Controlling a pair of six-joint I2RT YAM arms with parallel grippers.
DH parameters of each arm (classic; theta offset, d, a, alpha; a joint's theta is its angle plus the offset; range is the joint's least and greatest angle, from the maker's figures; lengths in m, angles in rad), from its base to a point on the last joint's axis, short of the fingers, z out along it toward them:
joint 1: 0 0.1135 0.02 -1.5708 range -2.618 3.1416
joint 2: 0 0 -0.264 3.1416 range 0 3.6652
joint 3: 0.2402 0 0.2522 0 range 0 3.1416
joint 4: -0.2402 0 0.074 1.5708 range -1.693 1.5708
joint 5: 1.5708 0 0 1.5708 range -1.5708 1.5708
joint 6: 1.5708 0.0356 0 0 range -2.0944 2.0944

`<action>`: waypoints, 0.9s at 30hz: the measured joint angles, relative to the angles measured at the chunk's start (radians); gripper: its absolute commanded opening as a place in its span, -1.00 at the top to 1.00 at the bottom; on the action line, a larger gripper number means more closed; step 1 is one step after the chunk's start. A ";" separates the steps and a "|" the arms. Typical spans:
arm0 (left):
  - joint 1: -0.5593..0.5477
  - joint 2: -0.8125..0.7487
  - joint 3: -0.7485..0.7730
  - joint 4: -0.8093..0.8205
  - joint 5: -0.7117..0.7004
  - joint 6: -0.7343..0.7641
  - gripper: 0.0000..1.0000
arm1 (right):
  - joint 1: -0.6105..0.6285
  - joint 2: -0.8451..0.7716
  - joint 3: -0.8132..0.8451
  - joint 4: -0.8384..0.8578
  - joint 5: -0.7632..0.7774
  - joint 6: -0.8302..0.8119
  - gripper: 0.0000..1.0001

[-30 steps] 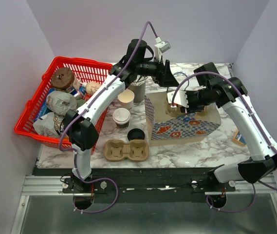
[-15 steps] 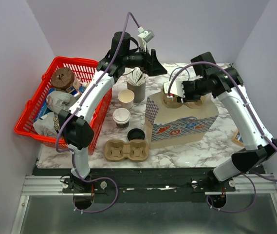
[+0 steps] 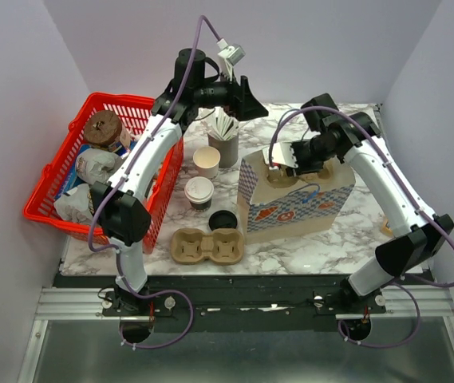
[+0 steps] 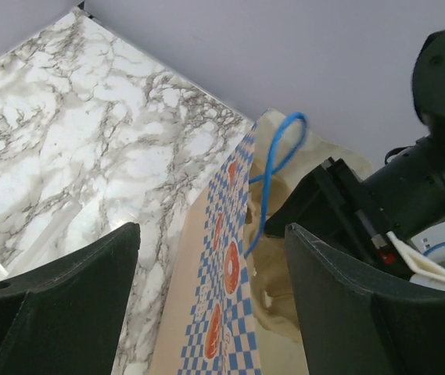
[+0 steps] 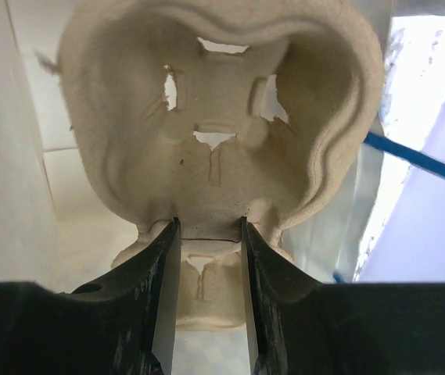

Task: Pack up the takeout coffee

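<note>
The takeout coffee, a dark cup with a white lid, stands on the marble left of the checked paper bag. My right gripper reaches into the bag's open top. In the right wrist view it is shut on the narrow waist of a pulp cup carrier. High above the bag's back left corner hangs my left gripper. Its jaws are open and empty, with the bag and a blue handle below.
A cream paper cup and a holder of napkins stand behind the coffee. In front of it lie a black lid and a second pulp carrier. A red basket of wrapped goods fills the left side.
My left gripper rose and drew back left, away from the bag. The right gripper held the carrier nearly still in the bag's top, and the bag now stands narrower and more upright.
</note>
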 measured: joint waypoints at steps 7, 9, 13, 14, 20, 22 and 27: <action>0.026 -0.004 -0.023 0.002 0.000 0.000 -0.65 | 0.000 0.004 -0.100 -0.005 0.043 -0.080 0.99; 0.032 -0.007 -0.032 0.001 0.000 0.000 -0.65 | 0.000 0.006 -0.116 -0.006 0.050 -0.097 0.98; 0.038 -0.016 -0.048 0.000 0.000 0.001 -0.65 | 0.012 0.006 -0.147 -0.005 0.060 -0.122 0.97; 0.040 -0.018 -0.050 0.001 0.000 0.001 -0.66 | 0.014 0.006 -0.157 -0.005 0.060 -0.126 0.96; 0.043 -0.027 -0.055 0.000 0.001 0.003 -0.66 | 0.054 0.037 -0.183 -0.005 0.051 -0.135 0.94; 0.044 -0.030 -0.058 0.000 0.001 0.003 -0.65 | 0.064 0.053 -0.183 -0.004 0.037 -0.130 0.92; 0.044 -0.032 -0.058 0.000 0.001 0.003 -0.66 | 0.080 0.081 -0.189 -0.001 0.016 -0.122 0.91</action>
